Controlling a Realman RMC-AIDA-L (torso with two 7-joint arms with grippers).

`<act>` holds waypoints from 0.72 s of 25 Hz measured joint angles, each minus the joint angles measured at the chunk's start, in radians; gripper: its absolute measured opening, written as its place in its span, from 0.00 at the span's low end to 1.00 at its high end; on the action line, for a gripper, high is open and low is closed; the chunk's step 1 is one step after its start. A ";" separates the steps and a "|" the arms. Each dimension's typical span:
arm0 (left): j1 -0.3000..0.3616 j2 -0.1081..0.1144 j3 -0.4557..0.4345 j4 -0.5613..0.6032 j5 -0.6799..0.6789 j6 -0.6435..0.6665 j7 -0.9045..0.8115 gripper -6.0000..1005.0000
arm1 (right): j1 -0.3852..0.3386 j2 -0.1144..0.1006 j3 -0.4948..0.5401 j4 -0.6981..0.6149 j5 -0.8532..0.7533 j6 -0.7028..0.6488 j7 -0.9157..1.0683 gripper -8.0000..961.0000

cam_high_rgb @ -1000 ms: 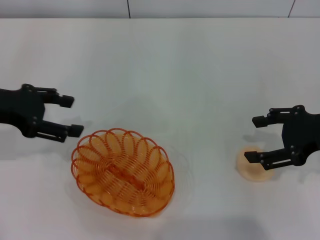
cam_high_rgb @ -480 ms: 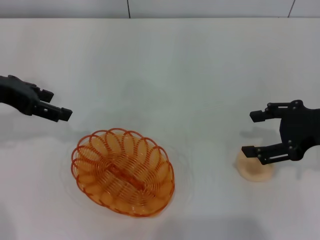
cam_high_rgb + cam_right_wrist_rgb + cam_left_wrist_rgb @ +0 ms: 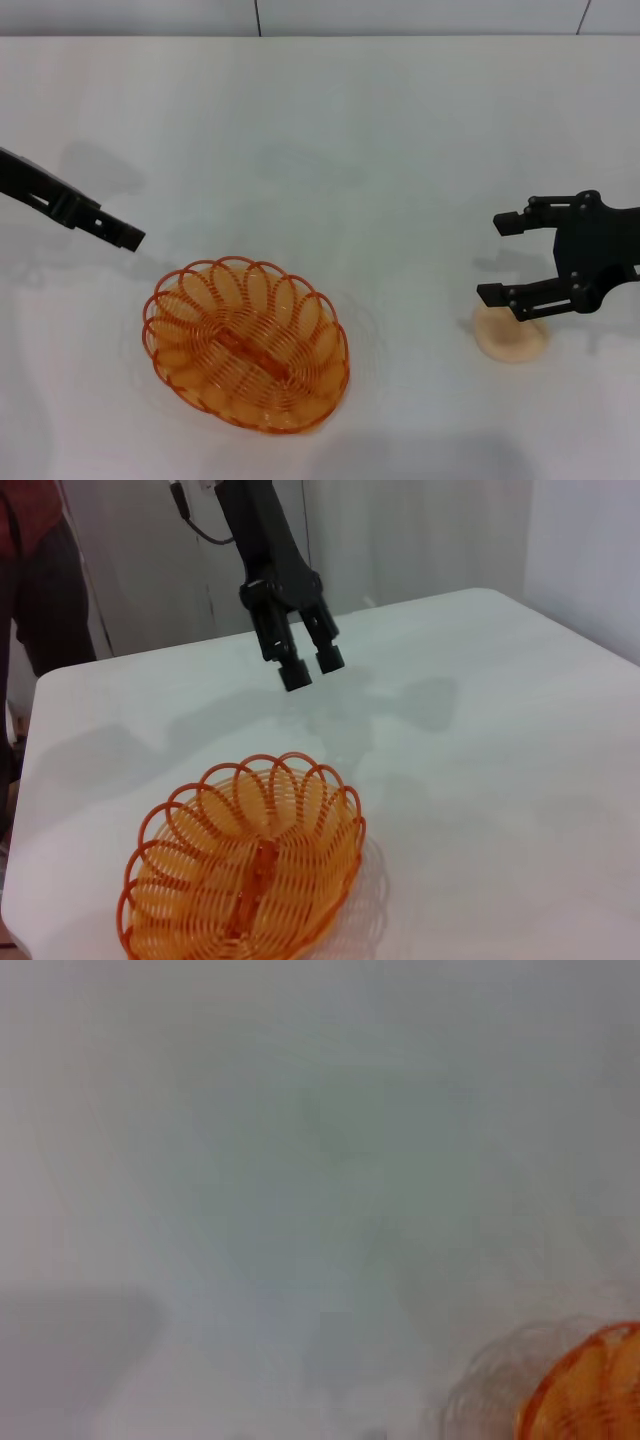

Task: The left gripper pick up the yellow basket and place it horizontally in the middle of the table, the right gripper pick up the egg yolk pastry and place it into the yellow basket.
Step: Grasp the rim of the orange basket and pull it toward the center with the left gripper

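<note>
Centrally placed toward the near-left part of the table (image 3: 330, 140), the yellow basket (image 3: 246, 343) rests upright on its woven base, its long axis running diagonally across the head view. Left gripper (image 3: 128, 236): held above the table just beyond the basket's far-left rim, not touching it; seen edge-on from the head camera, while the right wrist view shows its two fingers (image 3: 297, 674) spread open with nothing between them. Right gripper (image 3: 500, 257): jaws spread wide, poised over the egg yolk pastry (image 3: 510, 334), with its nearer finger overlapping the pastry's far edge in the head view; whether it touches cannot be told. The pastry lies on the table at the right, well apart from the basket. In the left wrist view, only a corner of the basket's rim (image 3: 590, 1385) appears against the table.
</note>
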 joint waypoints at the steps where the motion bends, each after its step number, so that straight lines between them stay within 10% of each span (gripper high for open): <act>1: -0.003 0.001 0.011 0.000 0.004 0.004 -0.008 0.86 | 0.000 0.000 0.000 0.000 0.000 0.000 0.000 0.88; 18: -0.118 -0.048 0.097 -0.176 0.110 -0.003 -0.089 0.86 | 0.003 0.000 -0.006 0.005 -0.001 0.005 0.000 0.88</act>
